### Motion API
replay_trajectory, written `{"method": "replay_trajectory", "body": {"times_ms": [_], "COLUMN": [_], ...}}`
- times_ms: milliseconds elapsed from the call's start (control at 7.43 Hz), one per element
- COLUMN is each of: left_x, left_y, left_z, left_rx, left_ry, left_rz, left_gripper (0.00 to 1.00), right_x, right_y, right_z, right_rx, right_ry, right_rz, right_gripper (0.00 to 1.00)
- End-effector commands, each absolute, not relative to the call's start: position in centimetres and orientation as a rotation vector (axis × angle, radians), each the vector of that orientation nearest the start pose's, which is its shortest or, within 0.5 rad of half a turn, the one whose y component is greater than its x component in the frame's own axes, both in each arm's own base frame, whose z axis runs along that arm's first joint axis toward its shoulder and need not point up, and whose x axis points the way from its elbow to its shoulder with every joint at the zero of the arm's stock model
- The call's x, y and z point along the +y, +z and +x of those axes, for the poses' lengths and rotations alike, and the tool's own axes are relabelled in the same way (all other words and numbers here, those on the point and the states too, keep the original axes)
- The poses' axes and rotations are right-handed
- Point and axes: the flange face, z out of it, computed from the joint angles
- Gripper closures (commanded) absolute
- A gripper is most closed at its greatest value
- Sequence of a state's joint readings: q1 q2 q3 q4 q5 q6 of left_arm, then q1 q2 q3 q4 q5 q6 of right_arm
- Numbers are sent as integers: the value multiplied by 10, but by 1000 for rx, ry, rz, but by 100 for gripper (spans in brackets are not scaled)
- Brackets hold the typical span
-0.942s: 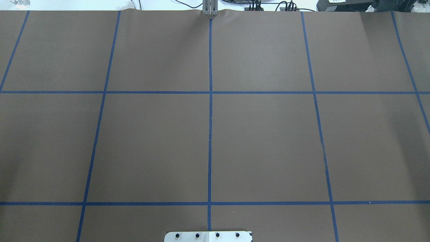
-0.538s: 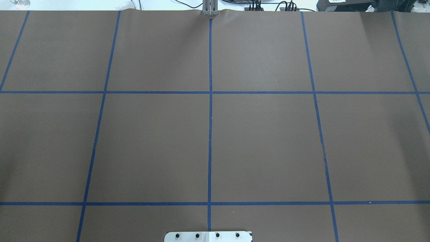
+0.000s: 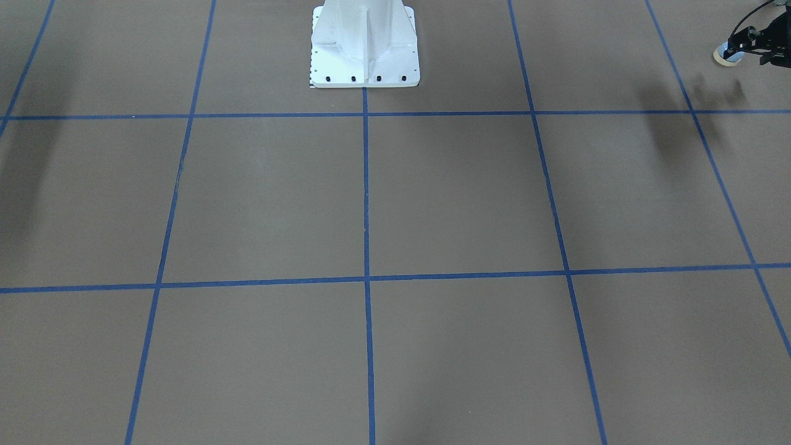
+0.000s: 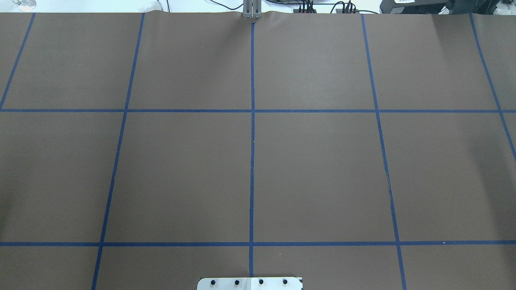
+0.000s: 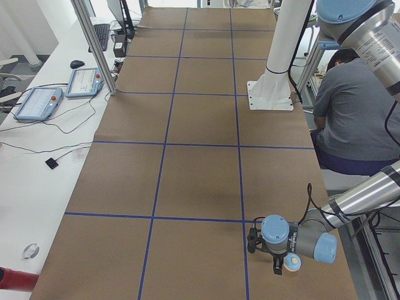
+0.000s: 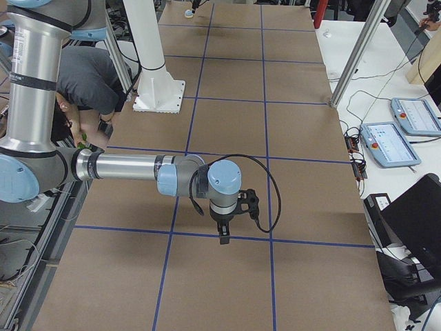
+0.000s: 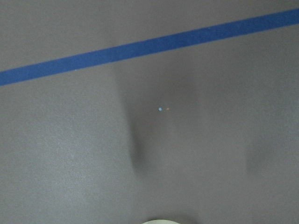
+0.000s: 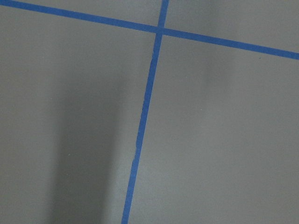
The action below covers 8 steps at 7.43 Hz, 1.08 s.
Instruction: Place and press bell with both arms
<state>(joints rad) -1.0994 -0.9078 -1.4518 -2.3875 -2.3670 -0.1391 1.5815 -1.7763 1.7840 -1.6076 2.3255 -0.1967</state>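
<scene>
The bell (image 3: 724,57), light blue with a cream base, is at the tips of my left gripper (image 3: 734,52) at the table's far left end, near the robot's side. The gripper is open by the bell, a little above the brown mat, with a shadow below it. The exterior left view shows the bell (image 5: 292,263) under the near arm's gripper (image 5: 279,265). A cream sliver of the bell (image 7: 161,221) shows in the left wrist view. My right gripper (image 6: 222,232) hangs well above a blue grid line. I cannot tell whether it is open or shut.
The white bolted pedestal (image 3: 364,43) stands at the robot's side of the table. A seated person in grey (image 5: 356,119) is behind it. Teach pendants (image 5: 39,103) and aluminium posts (image 5: 94,47) line the far side. Blue tape divides the brown mat (image 4: 314,173).
</scene>
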Motion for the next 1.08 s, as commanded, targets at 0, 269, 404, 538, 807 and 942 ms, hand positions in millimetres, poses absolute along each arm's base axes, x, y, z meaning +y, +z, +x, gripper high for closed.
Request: {"method": "replay_trajectory", "body": {"times_ms": [0,269,404,538,807,942], "left_x": [-125,-122,-121,-121,-129,-130], "left_y": [852,856,859,859,857,856], "left_z": [-2,-2,-2,-2,6,7], "left_rx": [765,760,758,759,776,777], "left_ry": [342,349,352,351,361,368], "left_rz": [-249,-265,-271,-275,-281,-283], "left_gripper": [0,0,0,0,0,0], "right_x": [-402,-399,-398,-395,-395,-395], "right_y": [651,653,653,655,654,654], "right_z": [69,69,69,69,69,69], "right_rx": [-754,-755,-755,-755,-757,-757], "right_ry": [-167,-165,-165,-164,-164,-164], "right_rz": [51,47,45,42,44,44], "right_gripper": [0,0,0,0,0,0]}}
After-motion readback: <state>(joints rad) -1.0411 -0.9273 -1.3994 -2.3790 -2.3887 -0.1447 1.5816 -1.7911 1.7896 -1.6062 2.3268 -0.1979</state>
